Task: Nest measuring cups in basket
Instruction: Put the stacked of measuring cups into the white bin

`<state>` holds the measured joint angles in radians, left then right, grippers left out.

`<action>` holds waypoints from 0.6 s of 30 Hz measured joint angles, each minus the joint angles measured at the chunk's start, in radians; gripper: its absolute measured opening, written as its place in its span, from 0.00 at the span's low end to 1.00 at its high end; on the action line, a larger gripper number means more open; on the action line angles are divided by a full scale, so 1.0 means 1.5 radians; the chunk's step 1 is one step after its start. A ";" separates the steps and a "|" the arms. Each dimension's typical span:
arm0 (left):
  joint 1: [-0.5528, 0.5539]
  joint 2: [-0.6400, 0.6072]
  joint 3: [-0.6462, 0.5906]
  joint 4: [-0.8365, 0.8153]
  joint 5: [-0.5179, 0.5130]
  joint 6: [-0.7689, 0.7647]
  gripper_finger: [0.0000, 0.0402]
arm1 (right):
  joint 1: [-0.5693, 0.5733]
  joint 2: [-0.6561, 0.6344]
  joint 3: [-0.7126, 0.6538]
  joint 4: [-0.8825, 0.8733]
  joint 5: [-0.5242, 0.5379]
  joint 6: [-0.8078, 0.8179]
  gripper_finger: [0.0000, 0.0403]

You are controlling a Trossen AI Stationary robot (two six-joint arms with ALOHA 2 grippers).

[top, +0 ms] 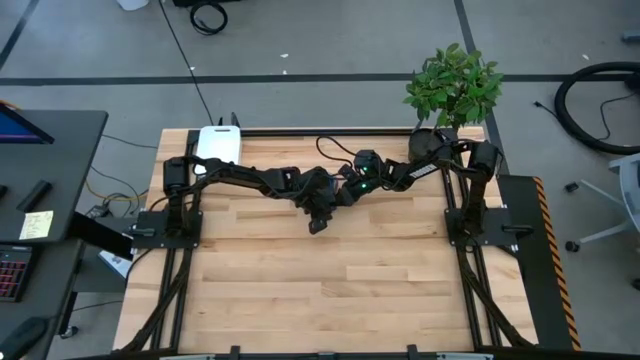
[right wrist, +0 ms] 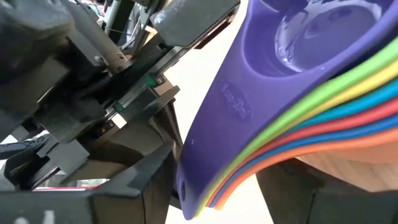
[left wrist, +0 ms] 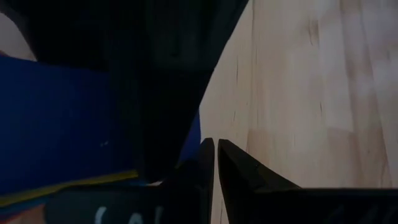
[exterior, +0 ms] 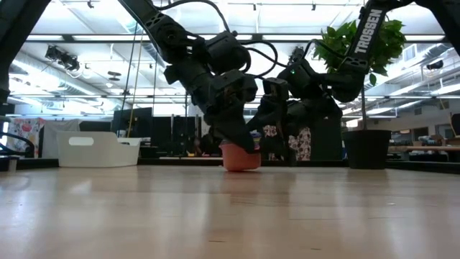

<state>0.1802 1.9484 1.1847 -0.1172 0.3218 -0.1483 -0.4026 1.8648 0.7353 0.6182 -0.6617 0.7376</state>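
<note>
"TROSSEN" in white letters on arm, upper right of low view. Measuring cups (right wrist: pixel 292 118) nested in one stack: dark blue on top, then green, yellow, light blue, red, orange; embossed lettering on dark blue handle unreadable. Stack (exterior: pixel 240 157) sits on tabletop (exterior: pixel 230 216), frame centre. Left hand (exterior: pixel 241 140) shut beside stack. Right hand (exterior: pixel 267 119) beside stack, fingers apart. White basket (top: pixel 218 145) upper left, well apart.
</note>
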 joint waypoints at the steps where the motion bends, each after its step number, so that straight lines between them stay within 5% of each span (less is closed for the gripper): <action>1: 0.000 0.000 0.000 0.003 0.000 0.002 0.07 | 0.000 0.000 0.000 0.000 0.000 0.000 0.53; 18: -0.004 0.000 0.000 -0.071 0.001 -0.016 0.07 | 0.000 0.000 0.000 -0.004 0.009 0.000 0.53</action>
<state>0.1745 1.9484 1.1851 -0.2233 0.3228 -0.1728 -0.4030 1.8648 0.7357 0.6117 -0.6479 0.7376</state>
